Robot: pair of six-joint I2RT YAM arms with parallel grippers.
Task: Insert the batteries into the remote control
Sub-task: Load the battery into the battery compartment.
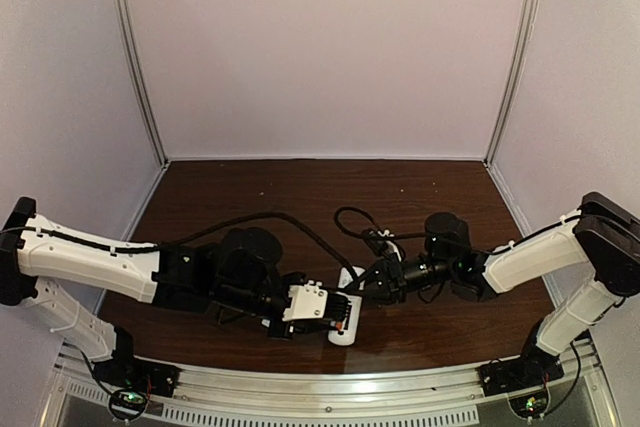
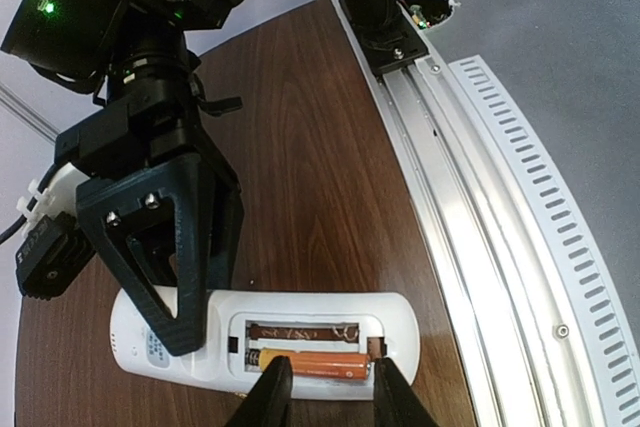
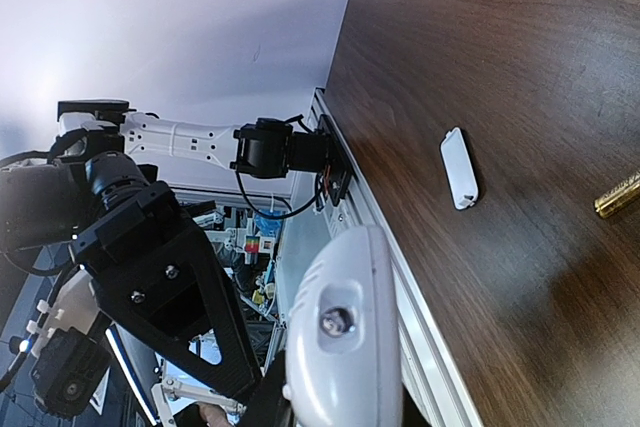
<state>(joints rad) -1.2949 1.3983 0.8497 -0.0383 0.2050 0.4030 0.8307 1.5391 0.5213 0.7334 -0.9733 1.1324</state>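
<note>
The white remote control [image 2: 398, 319] is held back-up in the air near the table's front edge, its battery bay uncovered. An orange battery [image 2: 320, 362] sits in the bay's near slot. The far slot shows only brown contacts and a spring. My left gripper [image 2: 330, 392] hangs right over the orange battery, its fingers a short way apart and clamping nothing. My right gripper [image 2: 195, 312] is shut on the remote's display end. In the top view both grippers meet at the remote [image 1: 346, 322]. The golden battery [image 3: 618, 194] lies loose on the table, away from both grippers.
A small white cover piece [image 3: 459, 169] lies flat on the wood beside the golden battery. A metal rail [image 2: 440, 147] runs along the table's near edge, close to the remote. Pale walls enclose the other three sides.
</note>
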